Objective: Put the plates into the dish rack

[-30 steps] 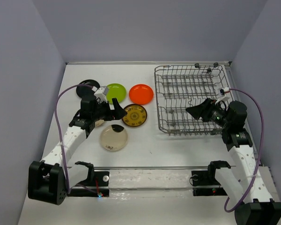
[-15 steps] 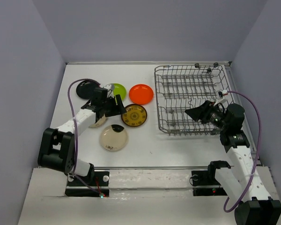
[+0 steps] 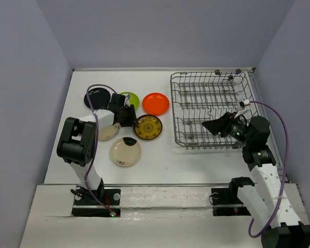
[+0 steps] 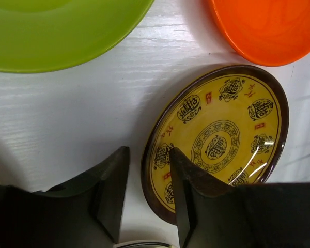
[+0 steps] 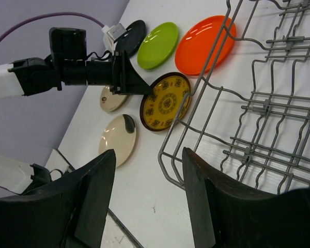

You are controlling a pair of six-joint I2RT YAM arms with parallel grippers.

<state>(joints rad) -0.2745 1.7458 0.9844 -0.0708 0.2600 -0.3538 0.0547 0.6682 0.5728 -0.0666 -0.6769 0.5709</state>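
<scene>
Six plates lie flat on the white table: black point(image 3: 96, 96), lime green point(image 3: 132, 98), orange point(image 3: 155, 103), brown with yellow pattern point(image 3: 149, 127), cream with a dark patch point(image 3: 125, 152) and beige point(image 3: 107, 132). My left gripper point(image 3: 129, 116) is low at the brown plate's left edge. In the left wrist view its jaws point(image 4: 148, 152) straddle that plate's point(image 4: 222, 139) rim with a gap on both sides, one finger over the table, one over the plate. The empty grey dish rack point(image 3: 173, 111) stands at the right. My right gripper point(image 3: 217, 125) hangs open and empty above the rack's front half.
The left arm's purple cable point(image 3: 95, 90) loops over the black plate. Walls close the table at the back and both sides. The arm bases and a rail point(image 3: 165, 194) line the near edge. Bare table lies between the cream plate and the rack.
My left gripper has come down to the brown plate's rim, its jaws narrowing. The right gripper has edged left and narrowed a little.
</scene>
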